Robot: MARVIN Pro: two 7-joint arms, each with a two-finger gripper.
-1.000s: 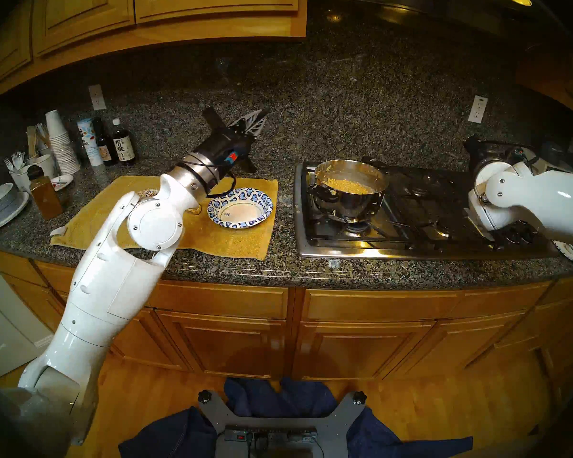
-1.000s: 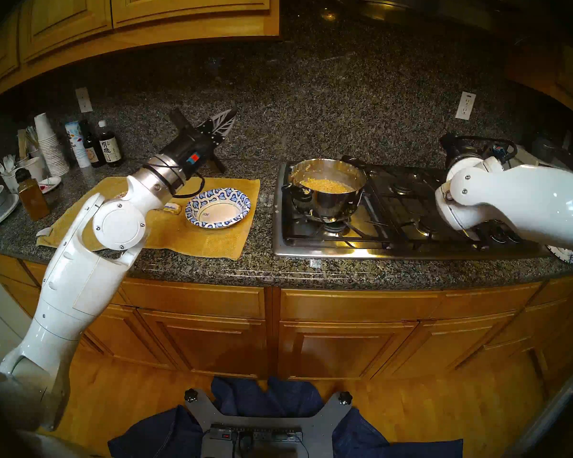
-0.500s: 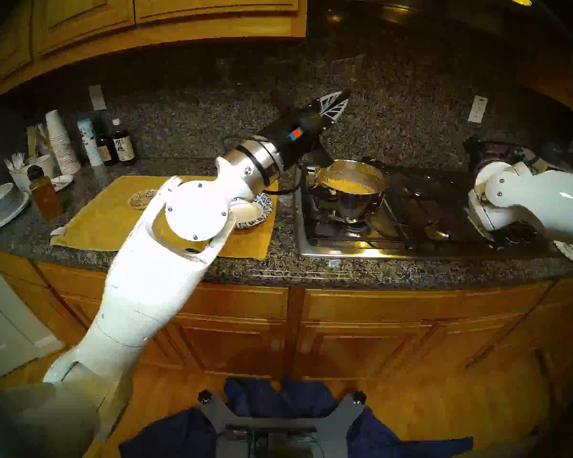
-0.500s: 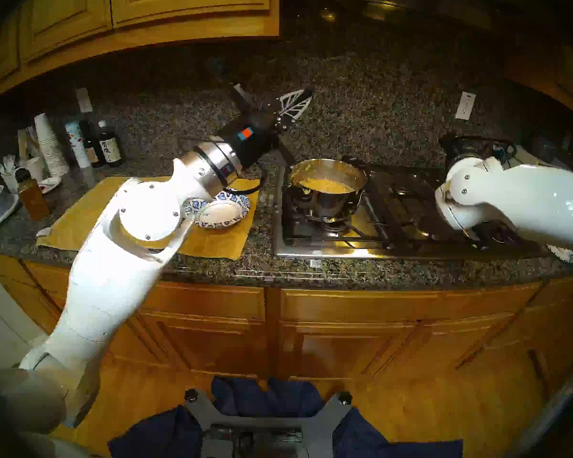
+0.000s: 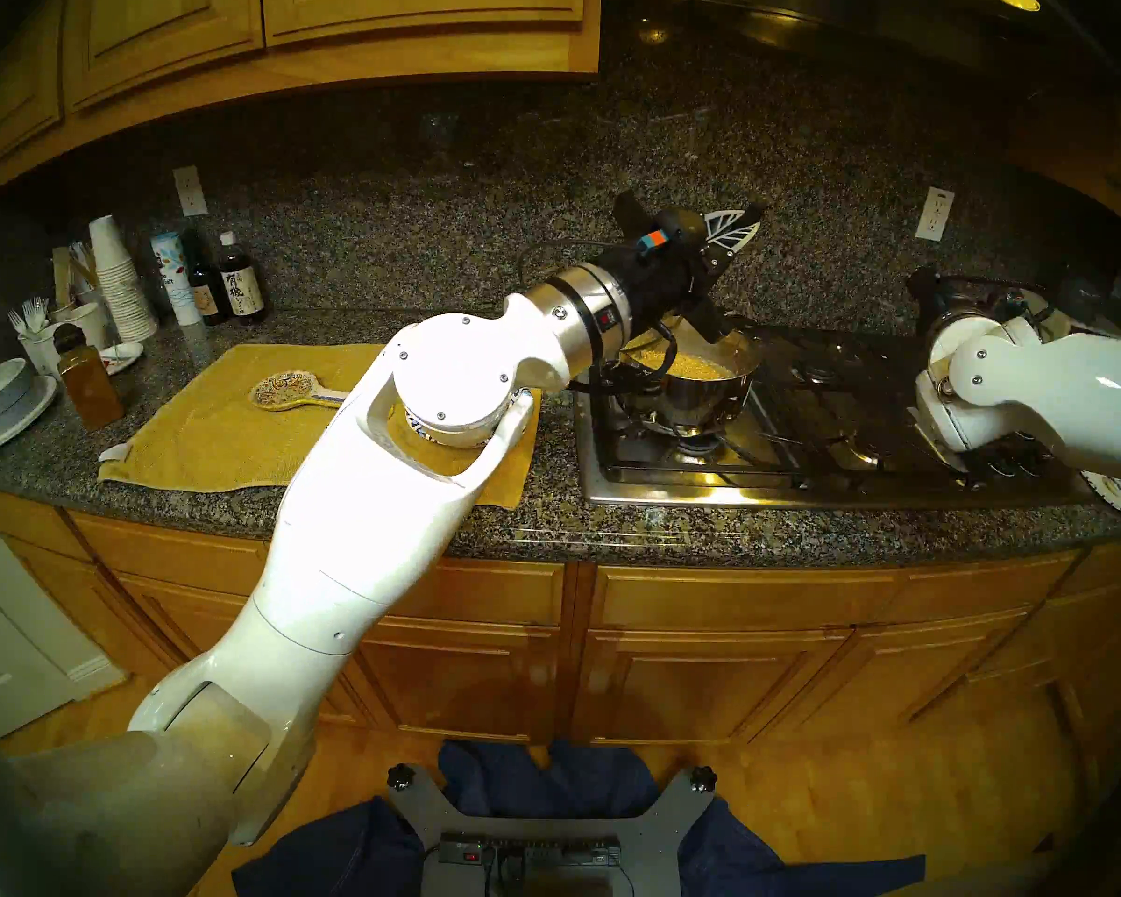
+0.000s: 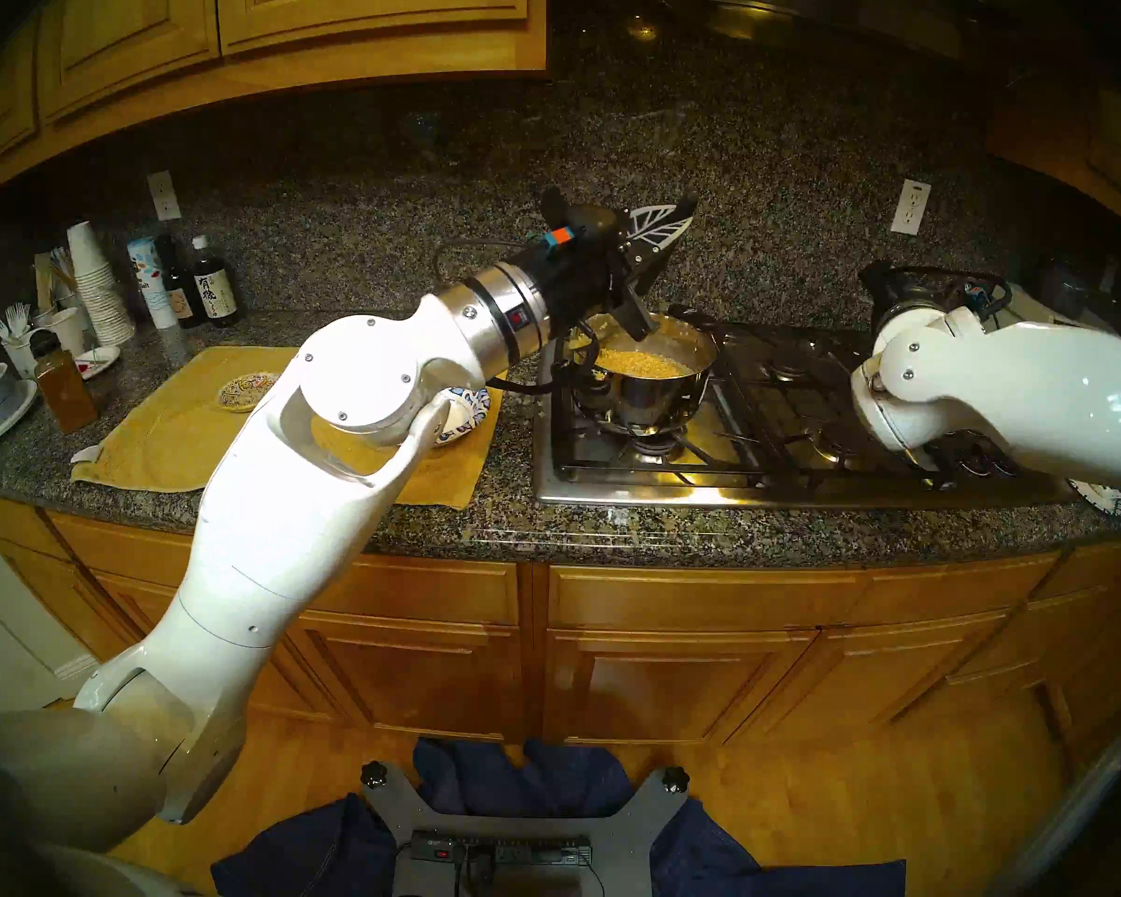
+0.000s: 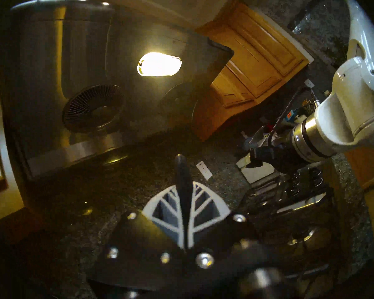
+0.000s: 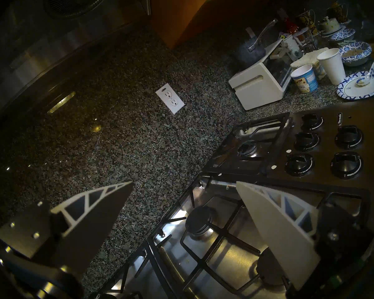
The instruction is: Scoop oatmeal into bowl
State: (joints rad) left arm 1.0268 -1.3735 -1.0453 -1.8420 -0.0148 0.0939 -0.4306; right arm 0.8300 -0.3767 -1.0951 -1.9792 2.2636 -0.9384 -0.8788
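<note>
Looking at this, I'd say the scooping hasn't really started. The oatmeal [image 5: 687,363] sits as one tan, grainy mass in the steel pot [image 5: 707,404] on the front-left burner of the stove [image 5: 836,423], and I can't spot any of it outside the pot. The bowl [image 6: 468,423] is on the yellow towel [image 5: 221,436] near the front edge of the bench, just left of the stove. The left arm covers nearly all of it, so only a bit of blue-and-white rim shows and I can't tell what's inside. The left end effector [image 5: 736,229] hangs above the back of the pot, tilted up a little, with its fingers pressed together. The wrist view shows a thin dark sliver along the seam, but I can't tell if that's a utensil handle or just the pads. The right end effector [image 8: 184,182] is wide open, holds nothing, and is parked over the right-hand burners. So pretty much everything is left: dip in, lift a load, carry it left and tip it into the bowl.
</note>
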